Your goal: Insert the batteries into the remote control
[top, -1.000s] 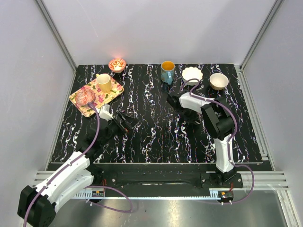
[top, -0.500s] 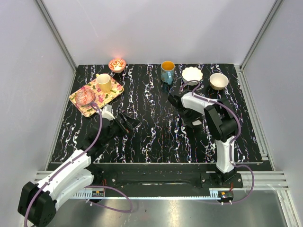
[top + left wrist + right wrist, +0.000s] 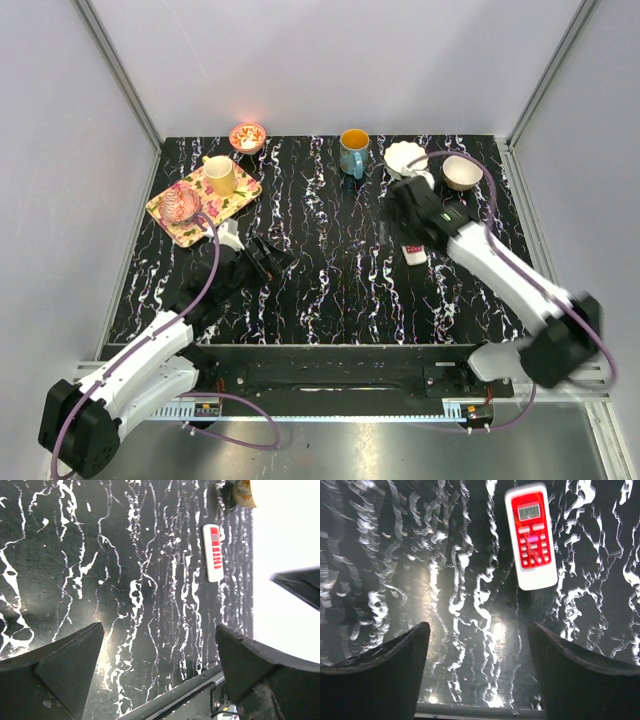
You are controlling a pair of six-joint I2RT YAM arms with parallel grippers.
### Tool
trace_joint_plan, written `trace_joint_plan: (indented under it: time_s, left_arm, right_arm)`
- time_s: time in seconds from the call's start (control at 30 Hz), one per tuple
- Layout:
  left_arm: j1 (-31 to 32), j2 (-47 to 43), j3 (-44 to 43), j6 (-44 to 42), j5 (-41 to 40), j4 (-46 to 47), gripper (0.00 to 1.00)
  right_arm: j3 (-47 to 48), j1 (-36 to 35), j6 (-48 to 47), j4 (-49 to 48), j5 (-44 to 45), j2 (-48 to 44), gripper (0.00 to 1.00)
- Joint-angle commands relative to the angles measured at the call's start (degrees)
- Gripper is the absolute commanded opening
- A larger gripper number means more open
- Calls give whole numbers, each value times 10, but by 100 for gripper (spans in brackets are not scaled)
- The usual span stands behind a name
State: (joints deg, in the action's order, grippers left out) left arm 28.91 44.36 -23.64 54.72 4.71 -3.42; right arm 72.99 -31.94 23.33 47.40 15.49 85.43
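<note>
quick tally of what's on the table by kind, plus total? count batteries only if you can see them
mugs: 2 (yellow mug, blue mug)
bowls: 4 (pink bowl, red bowl, white bowl, beige bowl)
tray: 1
remote control: 1
batteries: 0 in view
total: 8

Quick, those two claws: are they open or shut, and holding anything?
Left gripper: open, holding nothing.
Right gripper: open, holding nothing; the remote control lies on the table ahead of it.
</note>
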Motion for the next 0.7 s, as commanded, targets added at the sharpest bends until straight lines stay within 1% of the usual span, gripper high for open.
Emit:
trace_joint_plan:
  time_s: [0.0,0.03,0.1,0.13,0.17,0.27,0.4,0.53,0.63,0.67]
  left_arm:
    - [-1,48,-61,-44,-40,-63,99]
    - [-1,60,-71,-51,-46,-79,99]
    - [-2,94,-105,-61,-46,-124,99]
    - [-2,106,-126,-70,-62,-137,99]
    - [-3,121,-134,-76,-62,-155,99]
    - [-3,136,-153,-93,-67,-169,99]
    - [-3,126,-154,-94,-73,-158,99]
    - [-3,107,-142,-115,-53,-122,99]
    - [-3,86,-135,-125,-68,-121,99]
    - [-3,73,-135,-128,-73,-124,99]
  right_arm:
    - [-152,-3,43,-158,-42,-183,87]
    - [-206,-4,51,-188,-39,-205,88]
    - [-253,-3,69,-212,-32,-267,89]
    - [-297,-3,75,-240,-30,-286,89]
    - [-318,-3,80,-253,-29,-326,89]
    - [-383,-2,80,-292,-34,-393,88]
    - [-413,-3,79,-303,-30,-434,89]
    - [-406,-4,82,-304,-38,-439,89]
    - [-404,-3,103,-310,-40,-440,91]
    - [-403,-3,117,-311,-40,-439,98]
